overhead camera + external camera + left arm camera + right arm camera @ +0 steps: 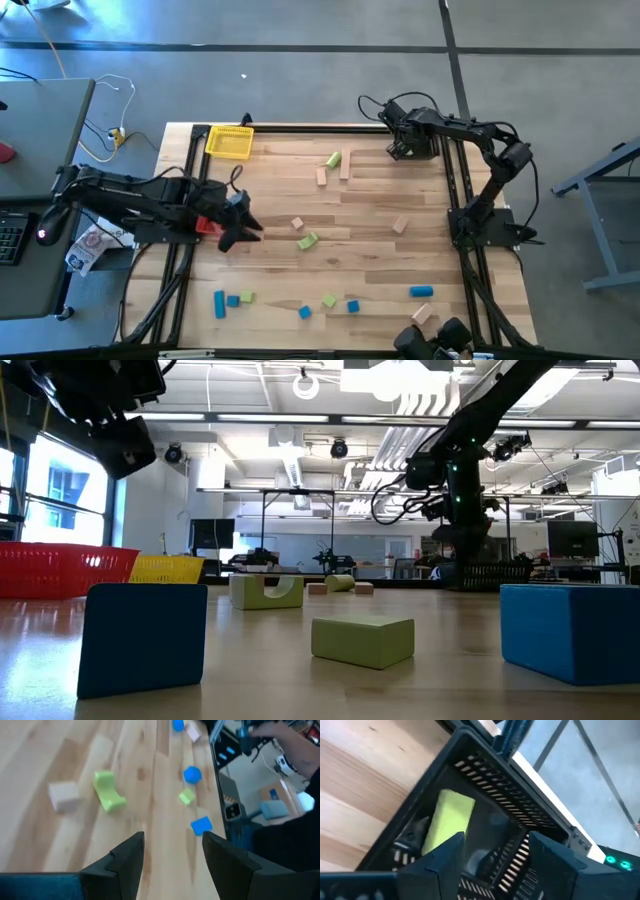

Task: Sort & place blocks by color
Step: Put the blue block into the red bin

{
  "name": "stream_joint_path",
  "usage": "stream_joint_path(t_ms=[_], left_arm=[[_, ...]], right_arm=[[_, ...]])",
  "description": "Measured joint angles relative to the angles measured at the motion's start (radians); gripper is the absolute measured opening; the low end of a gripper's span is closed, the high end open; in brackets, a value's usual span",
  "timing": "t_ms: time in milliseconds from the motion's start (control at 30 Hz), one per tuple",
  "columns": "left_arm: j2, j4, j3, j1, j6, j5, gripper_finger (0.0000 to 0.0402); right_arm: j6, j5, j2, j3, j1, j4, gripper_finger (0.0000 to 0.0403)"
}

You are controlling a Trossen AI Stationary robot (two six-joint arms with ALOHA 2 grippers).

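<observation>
the right hand (495, 852) is held spread over the black bin (490, 785) at the far right corner, a green block (449, 820) lying inside. the left hand (172, 852) is spread above the tabletop (370, 210), where other blocks (307, 240) are scattered.

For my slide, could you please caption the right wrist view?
Open right gripper above the black slatted plastic bin, a light green wooden block lying inside.
</observation>
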Motion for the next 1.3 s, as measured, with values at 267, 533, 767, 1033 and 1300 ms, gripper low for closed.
stream_joint_path(t_ms=[267, 533, 767, 1033, 1300], left_arm=[[0.048, 0.001, 0.000, -0.159, -0.165, -0.022, 0.0188], [0.066, 0.006, 0.000, -0.290, -0.327, -0.039, 0.0188], [0.066, 0.059, 0.021, -0.338, -0.402, -0.043, 0.0188], [0.095, -0.038, 0.189, -0.367, -0.297, -0.108, 0.0188], [0.221, -0.314, 0.350, -0.427, -0.199, -0.244, 0.0188]], right_arm=[[0.059, -0.043, 0.000, 0.065, 0.000, -0.053, 0.0213], [0.089, -0.132, -0.001, 0.179, 0.015, -0.114, 0.0213], [0.071, -0.131, -0.001, 0.290, 0.075, -0.127, 0.0213], [0.065, -0.131, -0.002, 0.394, 0.157, -0.165, 0.0213], [0.088, -0.189, -0.002, 0.407, 0.254, -0.198, 0.0213]])
